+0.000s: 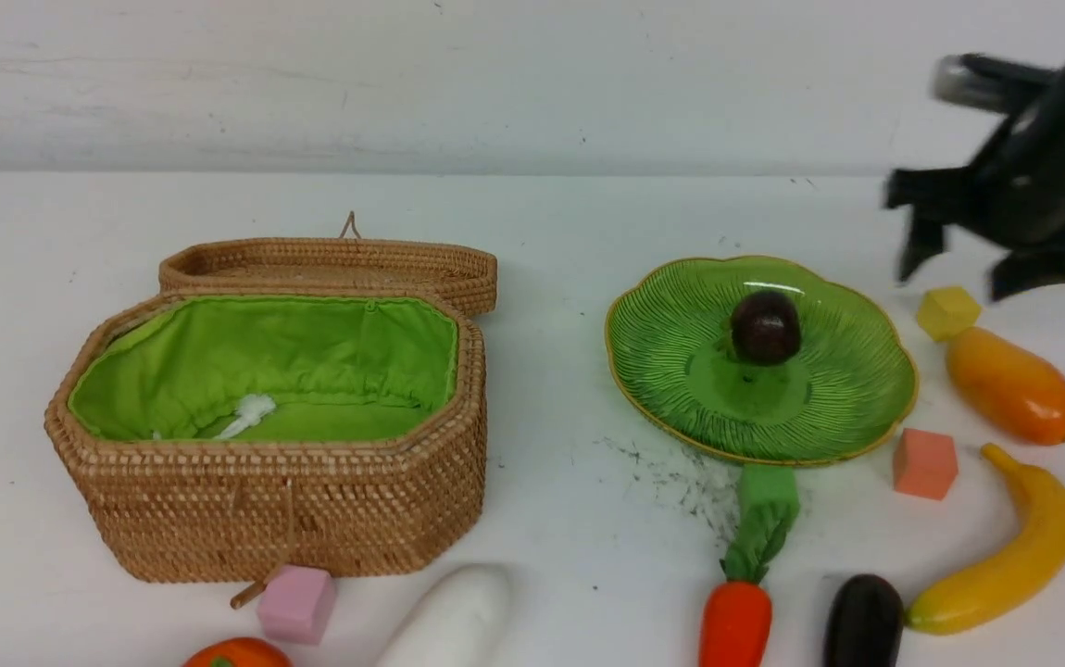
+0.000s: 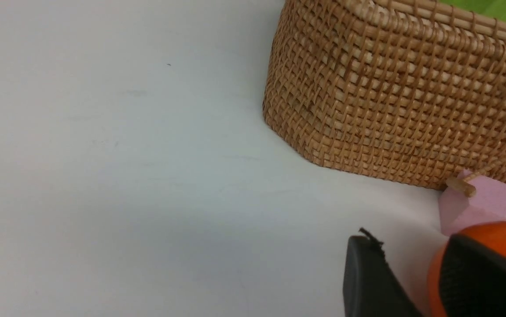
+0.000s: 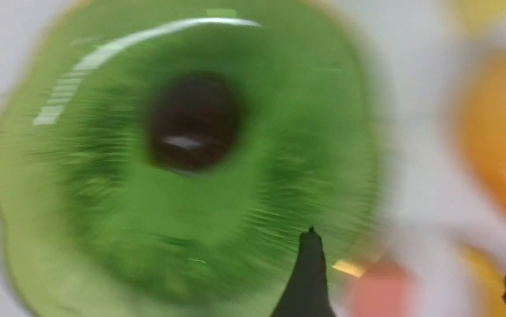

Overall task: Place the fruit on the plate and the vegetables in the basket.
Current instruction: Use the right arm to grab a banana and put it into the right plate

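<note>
The basket is rough tan woven wicker, and its lining is matt green cloth. The plate looks like glossy ribbed green glass with a thin gold rim, and the maroon ball on it shines. Near the plate, the eggplant is glossy and the carrot is smooth with a felt-like top. The table is matt white, scuffed beside the plate.
</note>
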Controlling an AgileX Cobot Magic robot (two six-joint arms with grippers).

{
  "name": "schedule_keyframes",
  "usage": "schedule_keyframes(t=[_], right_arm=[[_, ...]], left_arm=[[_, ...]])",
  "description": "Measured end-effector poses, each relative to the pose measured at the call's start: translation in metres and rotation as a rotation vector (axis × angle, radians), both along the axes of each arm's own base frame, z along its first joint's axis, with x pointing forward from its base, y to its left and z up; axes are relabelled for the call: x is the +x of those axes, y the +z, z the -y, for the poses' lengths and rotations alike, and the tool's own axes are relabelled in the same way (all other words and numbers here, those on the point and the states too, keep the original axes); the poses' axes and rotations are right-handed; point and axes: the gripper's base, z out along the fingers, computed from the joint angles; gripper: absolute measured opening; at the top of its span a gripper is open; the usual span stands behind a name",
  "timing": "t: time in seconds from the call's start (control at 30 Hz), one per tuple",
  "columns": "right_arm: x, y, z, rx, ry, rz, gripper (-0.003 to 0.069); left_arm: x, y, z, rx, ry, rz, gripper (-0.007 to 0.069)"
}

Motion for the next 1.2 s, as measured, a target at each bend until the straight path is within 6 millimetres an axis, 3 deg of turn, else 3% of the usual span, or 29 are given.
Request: schedule_keyframes(t=[0.1,0.27,0.37,0.63,0.97,1.2], right_arm=[[-0.027,0.021,0.023,-0.009,-0.075,0.005,0.0560],[-0.062,0.023,0.033,0.030,-0.170,0.005,0.0560],[-0.077,0.012,0.031,0.064,-0.206,0.013,0.0560],[-0.106,-0.058,0.029,0.068,-0.235,-0.141,0.0560],[-0.098,-0.085,0.033,0.024,-0.225,-0.068,0.0560],[-0.081,-0.135,0.036,-0.007,-0.211,-0.170,0.0533]], left_arm=[[0.000,0.000,0.000,0.000,0.000,0.000,0.0239],[0.000,0.000,0.000,0.000,0.000,0.000,0.0239],[0.000,0.000,0.000,0.000,0.000,0.000,0.0239],[0.000,0.000,0.000,0.000,0.000,0.000,0.0239],[0.000,0.000,0.000,0.000,0.000,0.000,0.0239],[0.000,0.000,0.000,0.000,0.000,0.000,0.0239]])
